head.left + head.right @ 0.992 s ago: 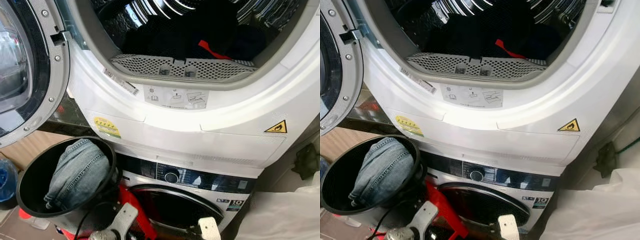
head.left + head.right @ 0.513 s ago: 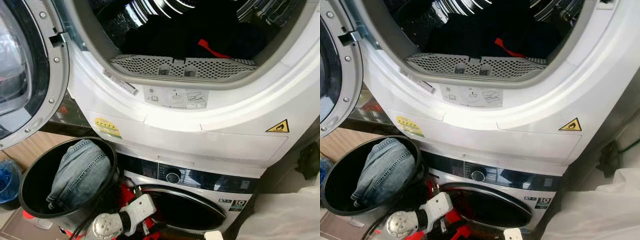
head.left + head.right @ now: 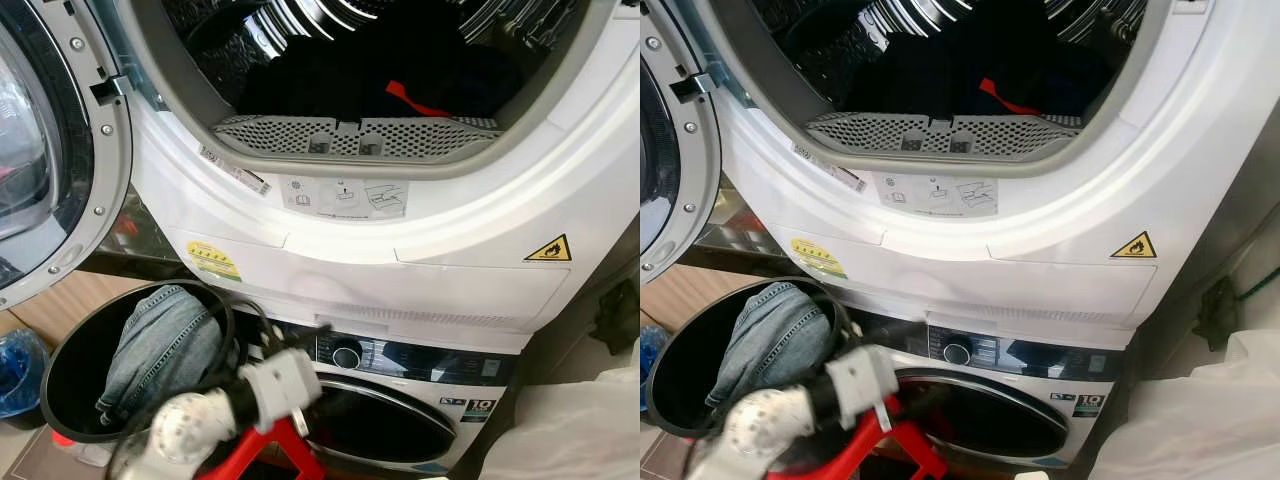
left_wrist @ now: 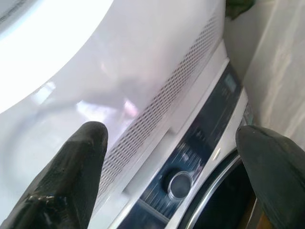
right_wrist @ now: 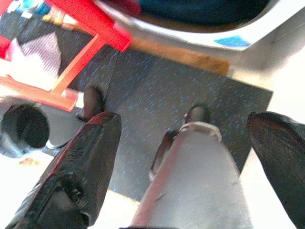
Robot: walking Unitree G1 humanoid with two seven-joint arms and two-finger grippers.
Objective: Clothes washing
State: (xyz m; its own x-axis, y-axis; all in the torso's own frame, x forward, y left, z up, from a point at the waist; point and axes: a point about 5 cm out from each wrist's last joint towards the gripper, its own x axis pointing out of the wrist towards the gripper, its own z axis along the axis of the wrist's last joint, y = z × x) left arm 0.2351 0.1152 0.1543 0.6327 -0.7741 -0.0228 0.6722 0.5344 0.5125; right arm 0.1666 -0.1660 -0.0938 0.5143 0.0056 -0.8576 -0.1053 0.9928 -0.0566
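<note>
Left arm raised before stacked machines; jeans wait in the bucket.

Two machines, stacked: dryer (image 3: 420, 250) on top with door (image 3: 50, 160) swung wide to the left, washer (image 3: 400, 400) beneath with its door shut. Dryer drum holds dark clothes (image 3: 400, 70) with one red strip (image 3: 415, 100), so part of the load looks already in. One pair of jeans (image 3: 160, 345) sits bunched in the one black bucket (image 3: 70, 370) at lower left, near the machines and probably parked there for easy reach. Left gripper (image 4: 171, 157) is empty, fingers (image 4: 71, 171) spread wide, aimed at the washer's panel with its one dial (image 4: 177, 183). Right gripper (image 5: 183, 162) hangs low, pointing at the dark floor mat (image 5: 190, 86), fingers apart, holding nothing. A red frame (image 3: 265, 455) stands in front of the washer.
</note>
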